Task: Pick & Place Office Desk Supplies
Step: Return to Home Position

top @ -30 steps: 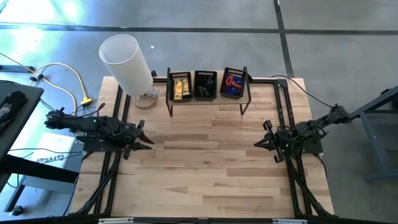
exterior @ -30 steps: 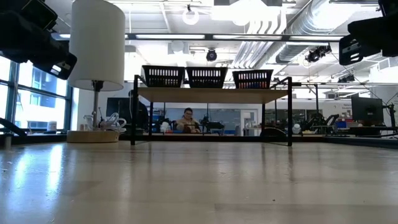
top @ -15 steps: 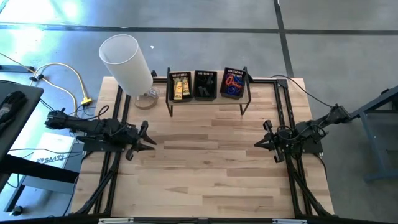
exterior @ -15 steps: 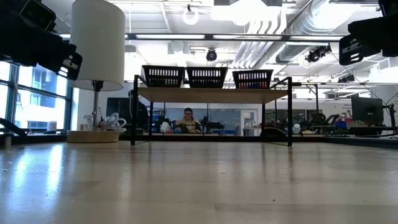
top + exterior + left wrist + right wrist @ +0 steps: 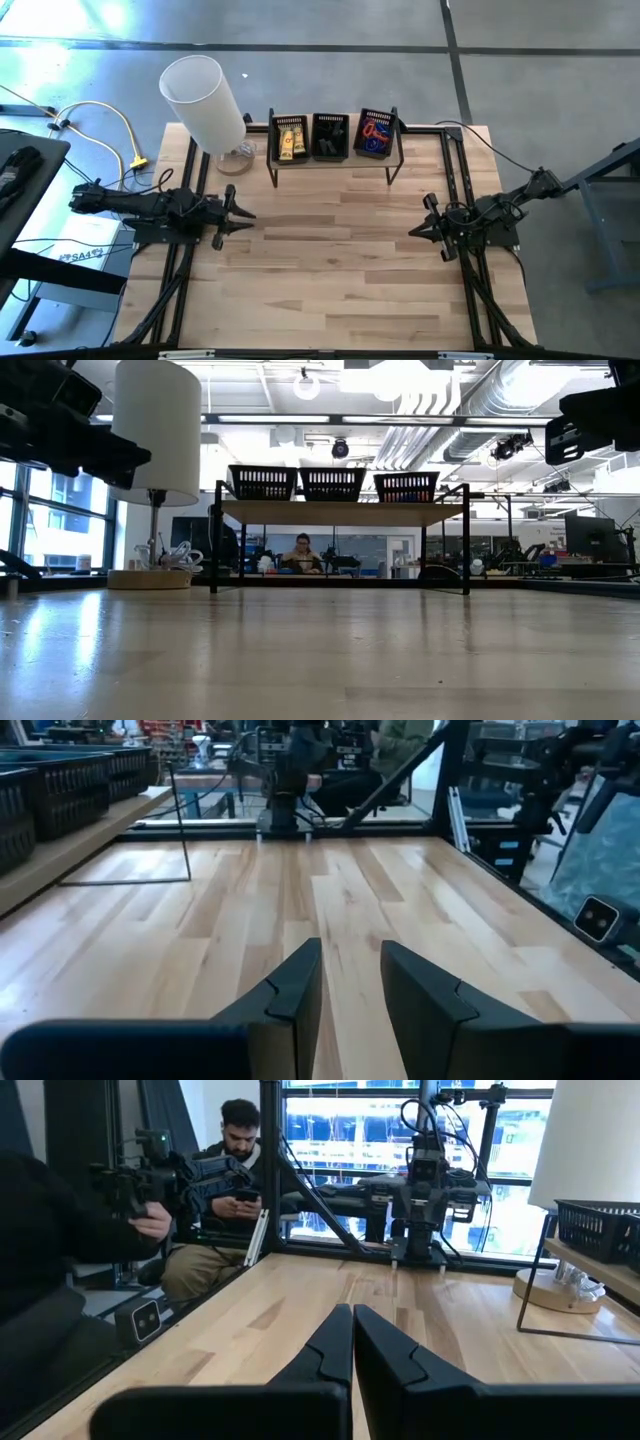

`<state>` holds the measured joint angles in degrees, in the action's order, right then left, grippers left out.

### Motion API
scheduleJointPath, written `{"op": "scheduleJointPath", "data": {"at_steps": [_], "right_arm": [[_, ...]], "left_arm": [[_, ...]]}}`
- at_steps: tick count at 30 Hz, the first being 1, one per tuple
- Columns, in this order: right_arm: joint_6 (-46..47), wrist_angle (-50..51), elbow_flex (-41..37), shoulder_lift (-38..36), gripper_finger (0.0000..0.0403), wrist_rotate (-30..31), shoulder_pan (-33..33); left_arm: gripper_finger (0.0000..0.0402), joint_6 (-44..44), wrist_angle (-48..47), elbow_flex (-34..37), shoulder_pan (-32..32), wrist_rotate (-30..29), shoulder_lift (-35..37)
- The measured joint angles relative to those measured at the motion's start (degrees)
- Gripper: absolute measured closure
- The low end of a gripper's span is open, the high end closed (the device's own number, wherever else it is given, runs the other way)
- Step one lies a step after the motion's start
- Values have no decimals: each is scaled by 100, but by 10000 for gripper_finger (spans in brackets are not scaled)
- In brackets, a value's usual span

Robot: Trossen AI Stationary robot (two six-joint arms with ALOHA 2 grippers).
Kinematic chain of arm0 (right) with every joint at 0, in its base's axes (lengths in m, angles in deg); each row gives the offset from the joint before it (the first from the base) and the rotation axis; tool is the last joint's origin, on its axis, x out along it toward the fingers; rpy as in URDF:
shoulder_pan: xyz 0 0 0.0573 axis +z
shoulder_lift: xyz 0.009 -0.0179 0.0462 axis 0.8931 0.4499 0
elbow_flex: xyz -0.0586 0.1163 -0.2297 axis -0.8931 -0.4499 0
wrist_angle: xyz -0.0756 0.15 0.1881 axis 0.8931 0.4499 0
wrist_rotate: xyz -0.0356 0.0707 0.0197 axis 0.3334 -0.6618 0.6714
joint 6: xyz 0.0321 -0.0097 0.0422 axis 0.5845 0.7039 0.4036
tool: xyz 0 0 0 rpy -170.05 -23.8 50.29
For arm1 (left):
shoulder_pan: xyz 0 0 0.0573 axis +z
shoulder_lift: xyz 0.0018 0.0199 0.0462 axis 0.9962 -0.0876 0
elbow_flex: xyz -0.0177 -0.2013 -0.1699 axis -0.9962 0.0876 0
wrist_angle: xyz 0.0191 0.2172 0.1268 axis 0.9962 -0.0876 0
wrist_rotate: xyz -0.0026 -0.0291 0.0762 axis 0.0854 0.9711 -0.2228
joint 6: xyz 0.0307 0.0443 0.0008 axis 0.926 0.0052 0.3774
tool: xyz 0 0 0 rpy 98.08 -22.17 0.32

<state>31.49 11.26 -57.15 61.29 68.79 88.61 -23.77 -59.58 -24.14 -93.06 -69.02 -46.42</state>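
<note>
Both grippers carry nothing: my left gripper (image 5: 232,212) has its fingers slightly apart and my right gripper (image 5: 415,230) has them together, each well above its own side of the table (image 5: 330,280). The yellow packets (image 5: 291,140), dark clips (image 5: 330,138) and coloured bands (image 5: 375,133) sit in bins on the shelf (image 5: 340,512). I reckon only homing is left.

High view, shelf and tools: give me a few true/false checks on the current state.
1. Three black bins sit on the shelf. True.
2. The middle bin holds yellow packets. False: it holds dark pieces; the yellow packets are in the bin nearest the lamp.
3. The right tool grips a bin. False: it is shut on nothing, over the table.
4. The left tool is open and empty. True.
</note>
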Motion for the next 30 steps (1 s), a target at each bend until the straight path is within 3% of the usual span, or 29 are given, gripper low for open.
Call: {"op": "scheduleJointPath", "data": {"at_steps": [17, 24, 30], "right_arm": [[0, 2, -5, 0, 401, 0, 0], [0, -13, -8, 2, 401, 4, 0], [0, -17, -9, 2, 401, 4, 0]], "left_arm": [[300, -126, -67, 9, 305, 150, 0], [300, -1178, -64, 9, 305, 155, 0], [300, -1183, -64, 9, 305, 155, 0]]}}
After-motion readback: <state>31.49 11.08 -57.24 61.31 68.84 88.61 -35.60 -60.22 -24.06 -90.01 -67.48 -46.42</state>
